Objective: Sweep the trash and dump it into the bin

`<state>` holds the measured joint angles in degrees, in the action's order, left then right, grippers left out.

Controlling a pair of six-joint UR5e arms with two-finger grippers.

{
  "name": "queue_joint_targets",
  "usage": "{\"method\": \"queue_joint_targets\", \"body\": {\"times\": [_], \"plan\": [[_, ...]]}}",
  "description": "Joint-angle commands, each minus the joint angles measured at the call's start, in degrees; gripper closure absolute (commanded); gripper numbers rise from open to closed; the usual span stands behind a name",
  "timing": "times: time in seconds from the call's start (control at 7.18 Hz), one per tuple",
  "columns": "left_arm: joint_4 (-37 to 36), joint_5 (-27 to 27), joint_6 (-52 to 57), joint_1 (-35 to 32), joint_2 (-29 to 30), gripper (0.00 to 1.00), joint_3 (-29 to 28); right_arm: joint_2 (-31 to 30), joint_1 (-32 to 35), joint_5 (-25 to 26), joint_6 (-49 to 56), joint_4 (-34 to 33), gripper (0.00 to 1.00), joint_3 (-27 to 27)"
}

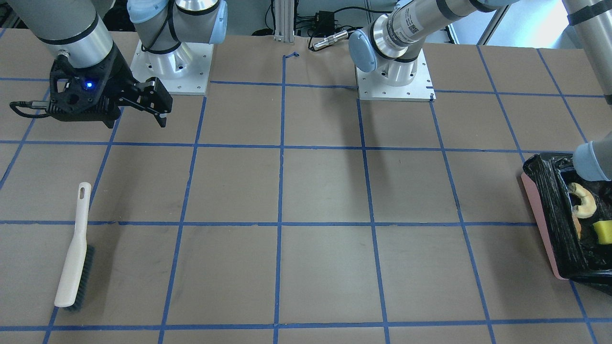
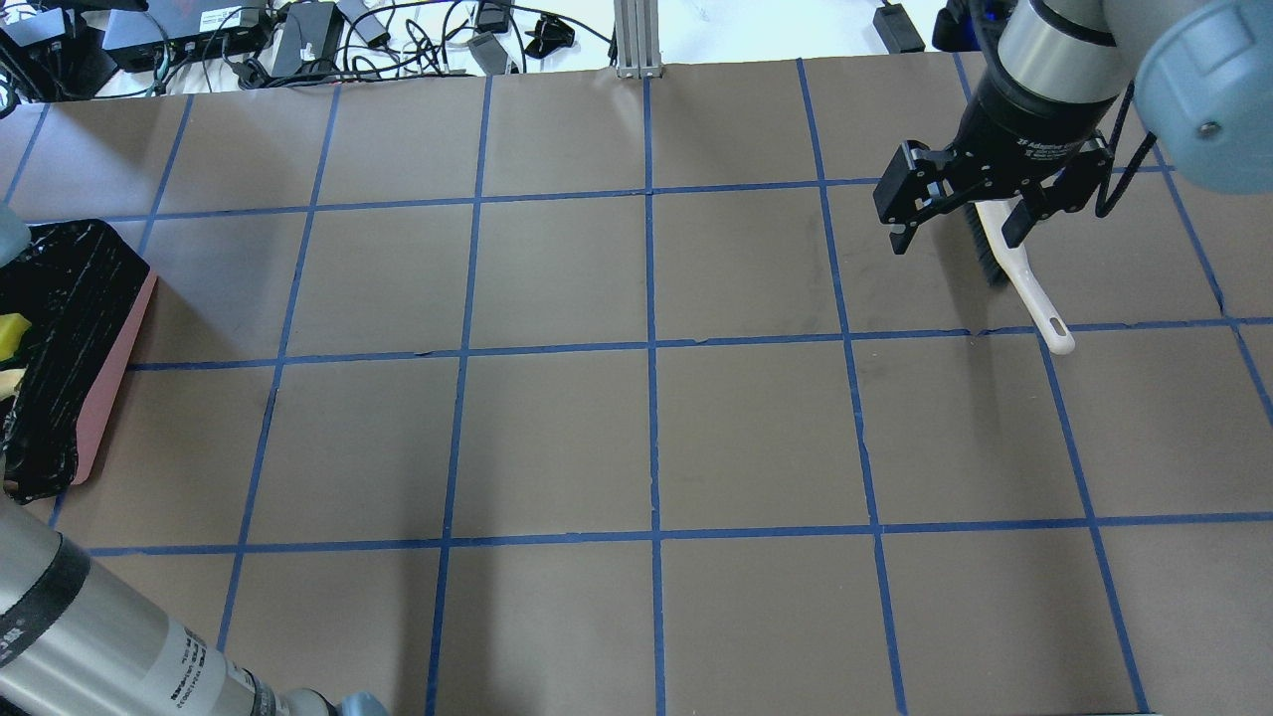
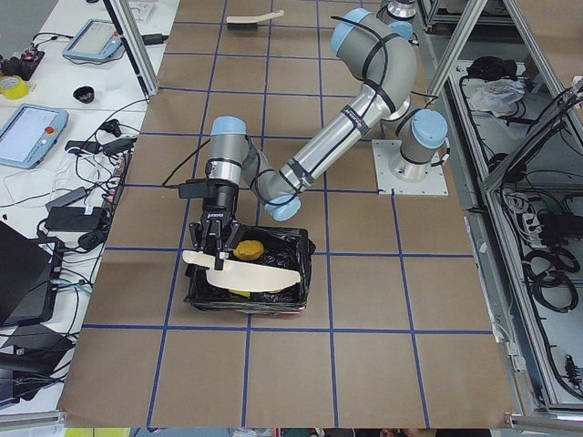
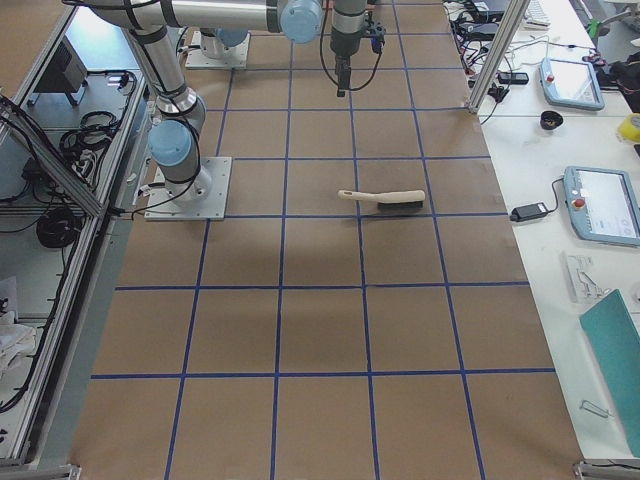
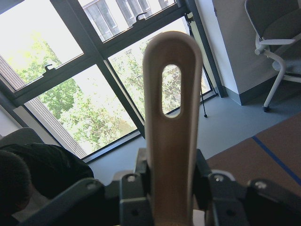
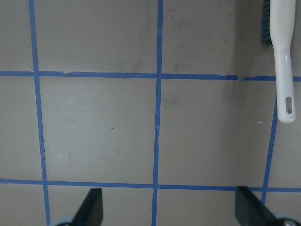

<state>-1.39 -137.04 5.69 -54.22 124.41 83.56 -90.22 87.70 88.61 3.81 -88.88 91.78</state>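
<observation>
The pink bin (image 1: 539, 217) with its black bag (image 2: 60, 328) stands at the table's end on my left side. Inside it lie a tan croissant piece (image 1: 584, 200), a yellow sponge scrap (image 1: 603, 231) and a golden lump (image 3: 250, 248). My left gripper (image 3: 216, 248) is shut on the handle (image 5: 171, 141) of the beige dustpan (image 3: 246, 270), which hangs over the bin's opening. My right gripper (image 2: 962, 217) hovers open and empty above the table at the other end. The white-handled brush (image 2: 1034, 298) lies flat on the table just beyond it.
Brown paper with a blue tape grid covers the table (image 1: 306, 191). Both arm bases (image 1: 172, 67) are bolted near the robot's edge. Cables and power bricks (image 2: 298, 40) lie past the far edge. Tablets (image 4: 600, 205) rest on a side bench.
</observation>
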Motion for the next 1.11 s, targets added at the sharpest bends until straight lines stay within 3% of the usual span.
{"method": "queue_joint_targets", "body": {"times": [0.0,0.14,0.28,0.42,0.56,0.84,0.97], "plan": [[9.7,1.4,0.2,0.0,-1.4,1.0,-3.7,0.0,0.0,0.0,-0.3,-0.1,0.0,0.2],[19.0,4.0,0.1,0.0,-2.8,1.0,-8.3,0.0,0.0,0.2,-0.5,-0.1,0.0,0.2],[27.8,11.5,-2.2,0.3,-3.0,1.0,-13.5,0.0,0.0,0.3,-0.5,-0.1,0.0,0.1],[37.8,14.8,-5.7,0.4,-3.0,1.0,-17.2,0.0,0.0,0.2,-0.6,-0.1,0.0,0.1],[45.1,18.4,-10.8,0.4,-3.8,1.0,-18.3,0.0,0.0,0.9,-0.7,-0.3,0.0,0.2],[55.2,20.3,-14.3,0.2,-5.7,1.0,-18.1,-0.3,0.4,0.8,-4.3,-0.2,0.0,0.1],[58.7,26.5,-16.0,0.2,-6.6,1.0,-17.8,0.0,1.7,0.8,-4.4,-0.2,0.0,0.0]]}}
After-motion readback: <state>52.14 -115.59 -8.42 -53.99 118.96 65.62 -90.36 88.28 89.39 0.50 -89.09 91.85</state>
